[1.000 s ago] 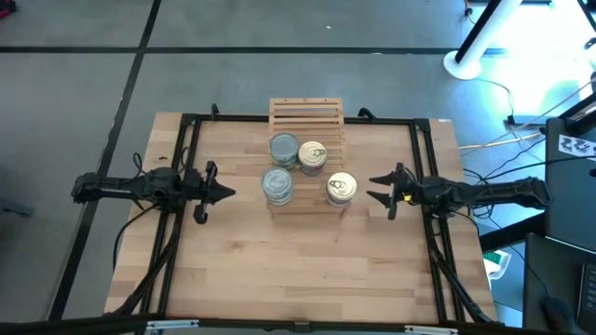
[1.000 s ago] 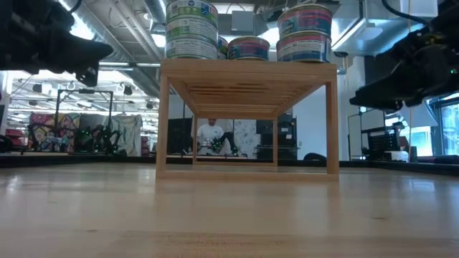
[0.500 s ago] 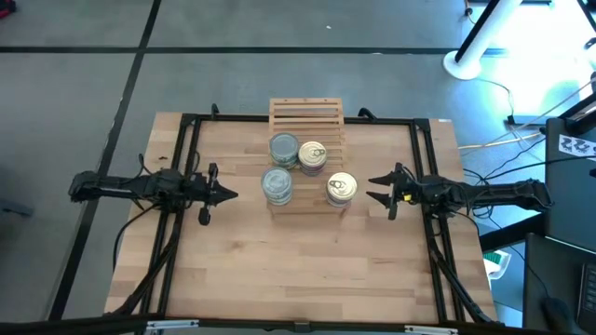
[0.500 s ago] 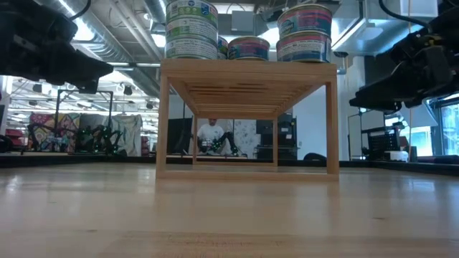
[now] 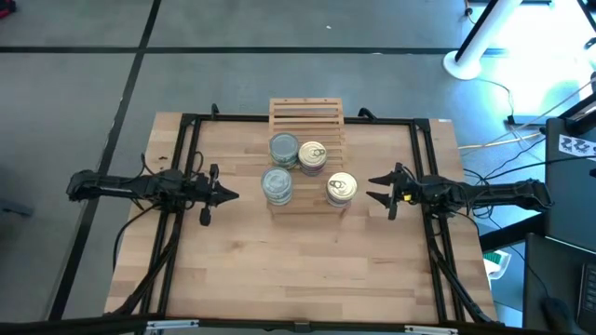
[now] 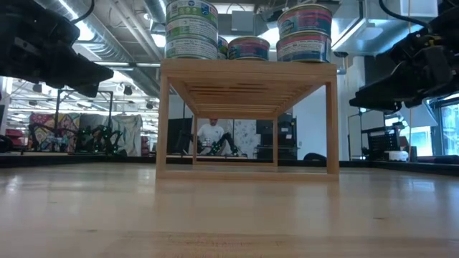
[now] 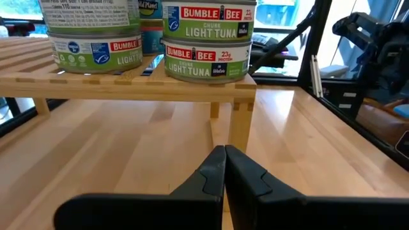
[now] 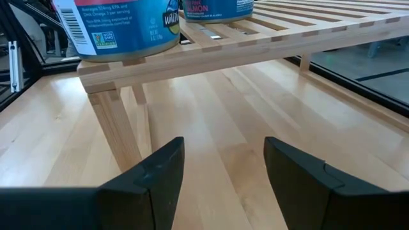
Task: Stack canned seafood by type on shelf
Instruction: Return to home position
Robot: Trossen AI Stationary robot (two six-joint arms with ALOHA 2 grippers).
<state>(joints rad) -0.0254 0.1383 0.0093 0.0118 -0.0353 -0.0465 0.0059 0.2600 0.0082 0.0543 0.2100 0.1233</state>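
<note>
1. High view: the shelf (image 5: 305,110) holds all the tins, in four piles on its near half.
2. Grey tins (image 5: 284,147) are on the shelf's left side and gold tins (image 5: 342,187) on its right, so sorting looks done.
3. The left gripper (image 5: 231,195) hangs left of the shelf, clenched on nothing.
4. The right gripper (image 5: 372,189) hangs right of the shelf, fingers spread, empty.
5. The tins are likely rigid, dense and slick-walled. I'd pinch across the round side wall, low on the top tin.
6. The tins lie flat, lids up, axis vertical, with no long axis. The shelf's long axis runs near to far.
</note>
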